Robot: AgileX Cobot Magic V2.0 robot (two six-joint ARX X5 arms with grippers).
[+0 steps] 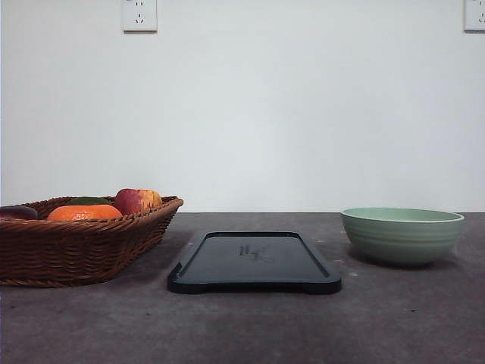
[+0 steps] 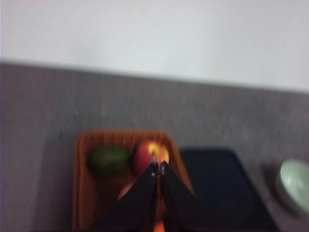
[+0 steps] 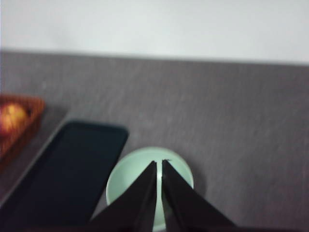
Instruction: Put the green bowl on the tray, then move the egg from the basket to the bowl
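Observation:
The green bowl [image 1: 402, 235] stands on the table at the right, apart from the dark tray [image 1: 254, 262] in the middle. At the left the brown wicker basket [image 1: 76, 239] holds fruit; the egg is hidden. High above the basket [image 2: 104, 181] my left gripper [image 2: 158, 166] hangs shut, nothing between its fingers. My right gripper [image 3: 160, 163] is shut too, held high over the bowl [image 3: 130, 179] with the tray [image 3: 67, 169] beside it.
In the basket lie a red-yellow apple [image 1: 137, 200], an orange [image 1: 84, 213], a green fruit [image 2: 108, 160] and a dark item [image 1: 17, 212]. A white wall with sockets [image 1: 139, 14] backs the grey table [image 1: 250, 326].

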